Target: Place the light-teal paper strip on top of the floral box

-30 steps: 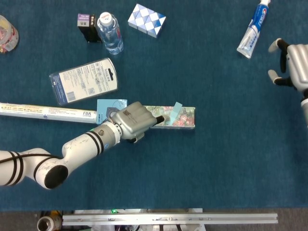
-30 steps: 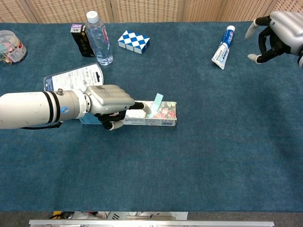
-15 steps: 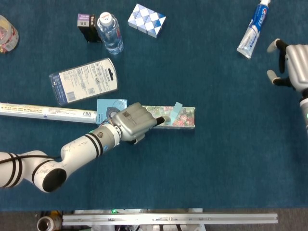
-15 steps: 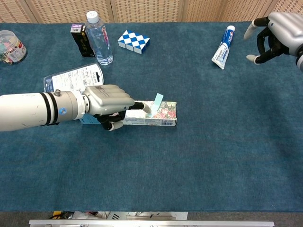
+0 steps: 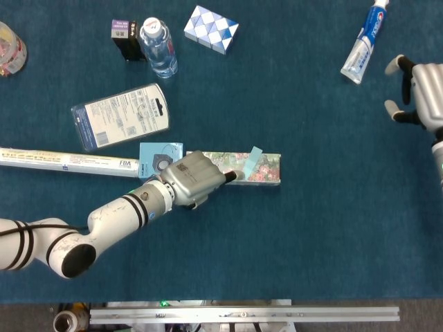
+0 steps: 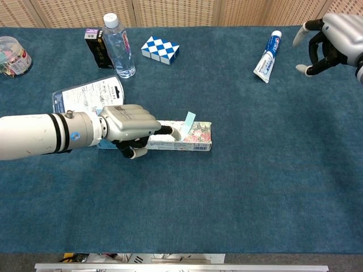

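The left hand [image 6: 129,126] at centre-left rests over the floral box [image 6: 190,137], one finger pinning the light-teal paper strip [image 6: 187,123] against the box top, its far end tilted up. Bare blue cloth lies below and right. The right hand [image 6: 329,41], upper right, hangs empty with curled, parted fingers beside the toothpaste tube [image 5: 364,41]. Only the head view shows the long foil-wrap box [image 5: 69,162] at left.

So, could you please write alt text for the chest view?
The left hand holds a light-teal strip on the floral box at the middle of a blue table. The right hand hangs open at far right, near a toothpaste tube.
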{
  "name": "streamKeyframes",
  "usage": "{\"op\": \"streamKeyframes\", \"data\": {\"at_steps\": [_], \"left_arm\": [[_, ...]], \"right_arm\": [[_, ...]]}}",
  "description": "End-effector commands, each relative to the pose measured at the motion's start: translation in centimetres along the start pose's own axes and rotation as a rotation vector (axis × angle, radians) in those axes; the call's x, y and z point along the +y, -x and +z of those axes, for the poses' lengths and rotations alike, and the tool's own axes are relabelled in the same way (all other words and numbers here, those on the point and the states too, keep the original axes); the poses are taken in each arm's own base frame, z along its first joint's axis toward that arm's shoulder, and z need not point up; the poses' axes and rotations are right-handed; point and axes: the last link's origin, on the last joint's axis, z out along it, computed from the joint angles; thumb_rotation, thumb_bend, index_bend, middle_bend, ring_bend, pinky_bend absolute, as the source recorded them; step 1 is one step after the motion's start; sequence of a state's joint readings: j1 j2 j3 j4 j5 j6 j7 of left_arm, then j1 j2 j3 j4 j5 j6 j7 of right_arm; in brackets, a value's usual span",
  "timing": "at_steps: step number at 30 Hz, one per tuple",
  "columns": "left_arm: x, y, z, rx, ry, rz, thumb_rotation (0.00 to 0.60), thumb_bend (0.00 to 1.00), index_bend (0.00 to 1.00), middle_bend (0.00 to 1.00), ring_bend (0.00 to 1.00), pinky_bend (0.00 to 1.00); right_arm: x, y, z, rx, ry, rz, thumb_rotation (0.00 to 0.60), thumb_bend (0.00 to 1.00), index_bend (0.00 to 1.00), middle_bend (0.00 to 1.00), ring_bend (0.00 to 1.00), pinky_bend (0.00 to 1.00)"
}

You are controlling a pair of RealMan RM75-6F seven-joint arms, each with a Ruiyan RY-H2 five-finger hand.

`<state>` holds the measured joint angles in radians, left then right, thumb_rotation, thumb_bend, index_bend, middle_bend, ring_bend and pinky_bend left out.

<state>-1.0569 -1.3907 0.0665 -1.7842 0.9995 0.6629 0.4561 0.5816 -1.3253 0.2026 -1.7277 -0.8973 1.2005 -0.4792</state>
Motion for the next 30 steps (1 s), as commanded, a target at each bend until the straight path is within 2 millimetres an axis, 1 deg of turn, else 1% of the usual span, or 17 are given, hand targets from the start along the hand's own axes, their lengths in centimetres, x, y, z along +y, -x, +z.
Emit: {"op": "streamKeyframes", "data": {"at_steps": [1,14,23,30], "left_arm": [[0.12,-0.11,-0.06,0.007,0.002,-0.007,0.6,0.75,0.1,0.95,1.0,0.97],[0.21,0.33,0.29,-0.014,0.001,0.004,0.6,0.75,0.1,0.95,1.0,0.97],[0.54,-0.09,0.23,0.009,0.007,-0.004,0.6,0.75,0.1,0.95,1.0,0.97],[0.78,0.18,0.57,-0.003,0.013,0.005,0.6,0.75,0.1,0.95,1.0,0.97]], "right_arm": [[0.01,0.0,-0.04,0.0,0.0,0.001,0.6,0.23,0.39,0.74,0.77,0.88],[0.23,0.1,-0.09,-0.001,0.006,0.003,0.6,0.23,0.39,0.74,0.77,0.88],[0.22,0.1,-0.05,0.001,0.005,0.003,0.6,0.23,0.39,0.74,0.77,0.88],[0.42,0.13,-0.08,0.0,0.012,0.004,0.6,0.23,0.38,0.74,0.77,0.88]]}}
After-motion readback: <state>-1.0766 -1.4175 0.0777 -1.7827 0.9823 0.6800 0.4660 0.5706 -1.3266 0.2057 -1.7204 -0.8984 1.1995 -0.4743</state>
